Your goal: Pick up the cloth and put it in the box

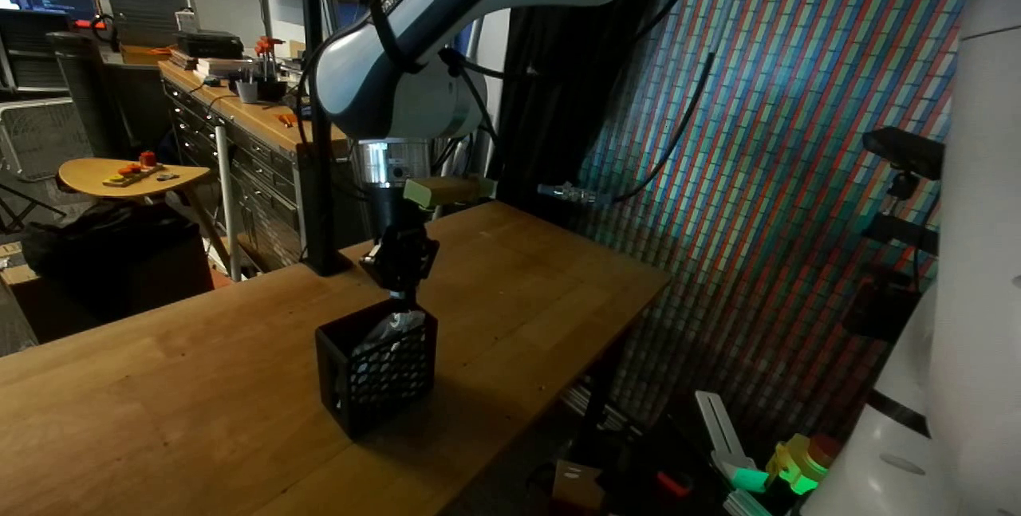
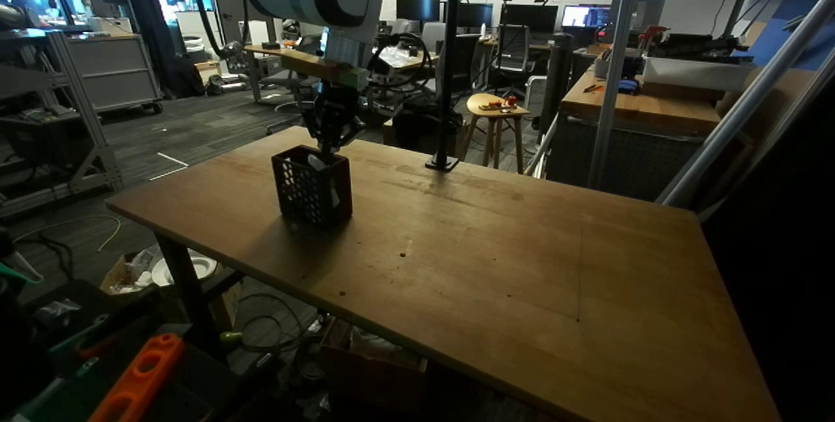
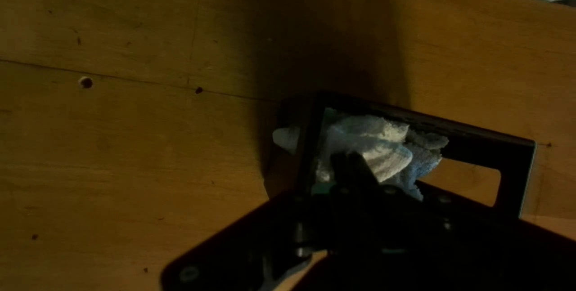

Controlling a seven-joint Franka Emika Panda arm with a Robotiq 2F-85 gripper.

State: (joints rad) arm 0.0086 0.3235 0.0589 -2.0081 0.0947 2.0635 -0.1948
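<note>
A black crate-like box (image 1: 335, 372) with holes in its walls stands upright on the wooden table; it also shows in an exterior view (image 2: 301, 190) and in the wrist view (image 3: 515, 178). A crumpled grey-white cloth (image 3: 389, 156) lies inside the box, at one end; it also shows in both exterior views (image 1: 396, 330) (image 2: 317, 162). A pale bit shows through a side opening in the wrist view. My gripper (image 3: 348, 158) points down over that end, fingers close together, tips at the cloth. It appears shut on the cloth, though the fingertips are dark. The gripper shows in both exterior views (image 1: 401, 294) (image 2: 328, 148).
The wooden table (image 2: 522, 259) extends around the box. A black upright post (image 2: 443, 162) is fixed at the table's edge. A side stool (image 1: 132, 177) and a workbench (image 1: 263, 121) stand beyond the table.
</note>
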